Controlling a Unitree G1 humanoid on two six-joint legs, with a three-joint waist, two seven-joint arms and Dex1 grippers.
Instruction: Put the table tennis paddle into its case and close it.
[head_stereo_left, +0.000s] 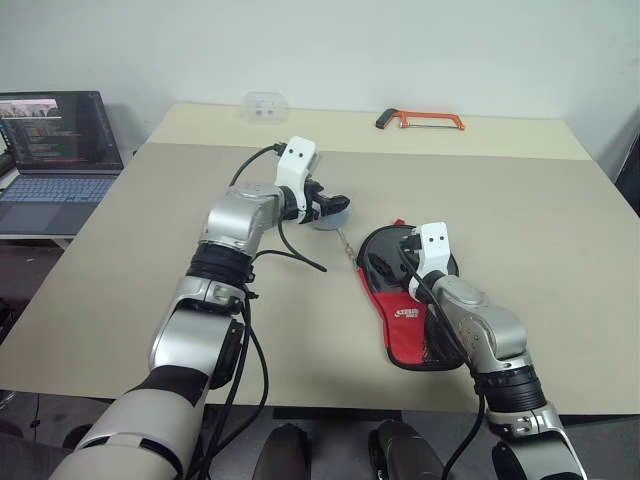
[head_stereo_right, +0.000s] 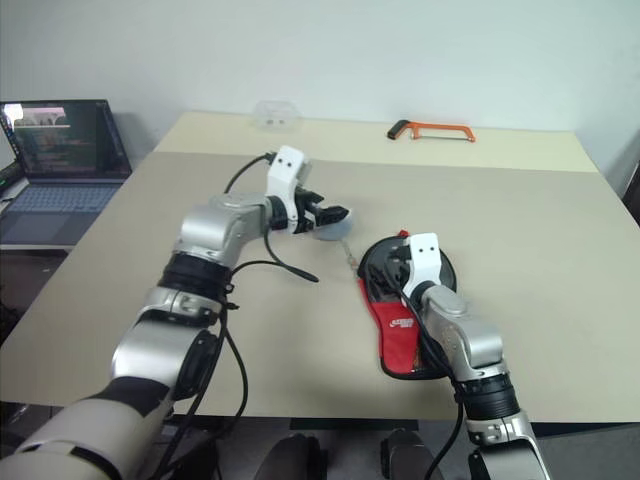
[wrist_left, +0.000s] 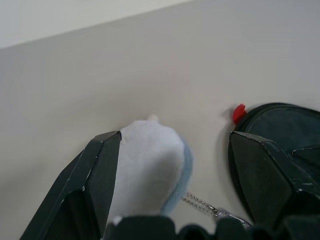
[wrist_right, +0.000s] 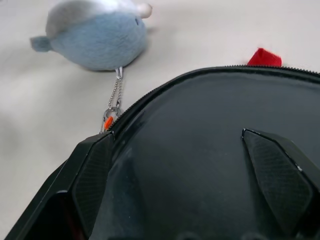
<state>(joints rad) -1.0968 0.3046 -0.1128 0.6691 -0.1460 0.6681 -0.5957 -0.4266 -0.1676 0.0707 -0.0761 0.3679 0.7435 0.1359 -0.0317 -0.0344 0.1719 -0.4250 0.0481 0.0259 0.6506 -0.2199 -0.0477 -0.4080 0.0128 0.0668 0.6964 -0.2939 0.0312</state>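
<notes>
Left wrist view: the left tool (wrist_left: 170, 185), fingers spread, straddles the pale-blue plush zipper charm (wrist_left: 150, 165); right wrist view: the right tool (wrist_right: 190, 175), spread, rests over the black-and-red fabric case (head_stereo_left: 405, 300) on the counter (head_stereo_left: 560, 260). Zipping shut seems next: pinch the charm, steady the case.

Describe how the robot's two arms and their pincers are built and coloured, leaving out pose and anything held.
Both arms have silver-grey metallic shells joined by black ribbed segments, with loose black cables running along them. Each wrist carries a white block with two small dark dots. The left pincer and right pincer each have two black, angular, faceted fingers.
</notes>
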